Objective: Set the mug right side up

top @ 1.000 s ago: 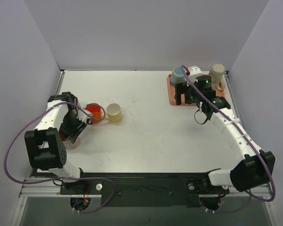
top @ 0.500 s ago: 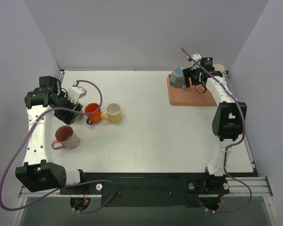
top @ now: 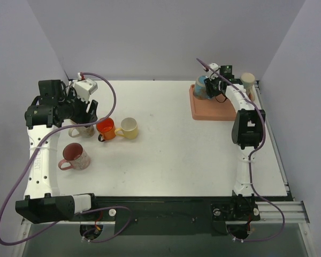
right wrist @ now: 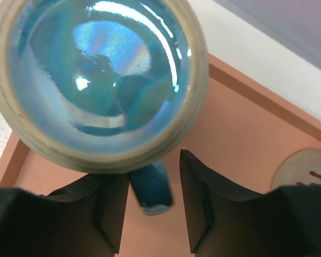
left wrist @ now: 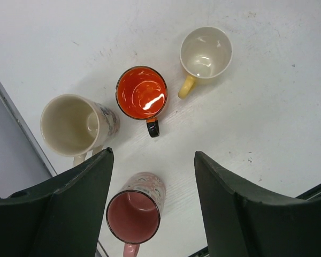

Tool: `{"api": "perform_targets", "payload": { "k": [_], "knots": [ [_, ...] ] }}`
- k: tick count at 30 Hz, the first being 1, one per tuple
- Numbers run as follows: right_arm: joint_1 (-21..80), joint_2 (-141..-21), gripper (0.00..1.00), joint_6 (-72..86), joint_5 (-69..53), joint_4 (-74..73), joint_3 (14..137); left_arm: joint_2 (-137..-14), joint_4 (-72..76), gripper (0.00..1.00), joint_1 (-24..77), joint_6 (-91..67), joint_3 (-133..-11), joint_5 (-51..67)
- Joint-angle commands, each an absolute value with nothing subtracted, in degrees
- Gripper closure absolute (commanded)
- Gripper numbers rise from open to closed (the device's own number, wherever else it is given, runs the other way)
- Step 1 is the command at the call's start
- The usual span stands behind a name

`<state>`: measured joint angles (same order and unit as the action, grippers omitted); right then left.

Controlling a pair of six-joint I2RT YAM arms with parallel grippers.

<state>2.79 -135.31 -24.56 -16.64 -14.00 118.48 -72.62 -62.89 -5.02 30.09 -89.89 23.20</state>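
The blue mug (top: 202,87) stands upside down at the back left of the pink tray (top: 214,113). In the right wrist view its glossy blue base (right wrist: 96,80) fills the upper left, and its handle (right wrist: 152,187) points toward me. My right gripper (top: 213,88) (right wrist: 152,179) has its jaws narrowed around that handle. The left finger touches the handle, and a slim gap shows at the right finger. High over the left side of the table, my left gripper (top: 87,113) (left wrist: 153,154) is open with nothing in it.
Several upright mugs stand under the left gripper: orange (left wrist: 142,92), cream with yellow handle (left wrist: 206,52), plain cream (left wrist: 69,124), pink (left wrist: 136,211). A beige mug (top: 247,80) sits at the back right by the tray. The table's left edge (left wrist: 21,123) is close.
My right gripper moved back to the blue mug and its jaws narrowed around the handle. My left arm lifted away from the pink mug and drew back over the group of mugs.
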Motion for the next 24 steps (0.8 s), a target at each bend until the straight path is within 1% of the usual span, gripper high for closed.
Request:
{"api": "perform_targets", "payload": {
  "k": [1, 2, 3, 4, 9, 14, 17, 20, 21, 22, 24],
  "knots": [
    [3.69, -135.44, 0.69, -25.58, -17.57, -14.42, 121.03, -72.51, -58.19, 0.28, -5.01, 27.42, -91.41, 25.58],
    [3.69, -135.27, 0.78, -25.58, -17.67, -14.15, 120.94, -72.51, -58.01, 0.28, -5.01, 27.33, -91.23, 25.23],
    [3.78, -135.09, 0.83, -25.58, -17.58, -14.15, 120.85, -72.42, -57.83, 0.28, -5.01, 27.33, -90.71, 25.22],
    [3.87, -134.39, 1.00, -25.58, -17.23, -14.24, 120.68, -72.33, -57.57, 0.28, -5.01, 27.16, -90.53, 25.57],
    [4.04, -127.28, 1.00, -23.30, -16.17, -11.70, 116.29, -71.63, -53.54, 0.28, -4.83, 21.55, -88.69, 29.43],
    [4.83, -113.05, 1.00, -18.20, -13.81, -5.99, 107.51, -70.40, -47.91, 0.28, -3.70, 14.25, -86.66, 36.37],
    [5.97, -104.01, 1.00, -14.95, -12.22, -2.82, 101.97, -69.26, -41.42, 0.28, -2.47, 7.93, -84.47, 40.15],
    [9.30, -95.91, 1.00, -12.84, -11.42, -2.11, 97.48, -66.81, -34.73, 0.28, -0.45, 2.05, -80.96, 42.44],
    [10.19, -91.80, 1.00, -11.61, -11.86, -1.07, 94.34, -66.19, -30.80, 0.27, -0.44, 0.72, -80.25, 43.76],
    [12.20, -89.84, 1.00, -10.91, -13.17, 1.64, 92.74, -65.05, -29.11, 0.25, 1.74, -2.86, -78.85, 44.55],
    [15.71, -83.26, 1.00, -7.05, -15.63, 5.16, 88.08, -63.99, -19.91, 0.23, 2.54, -9.10, -76.83, 48.32]
  ]
}}
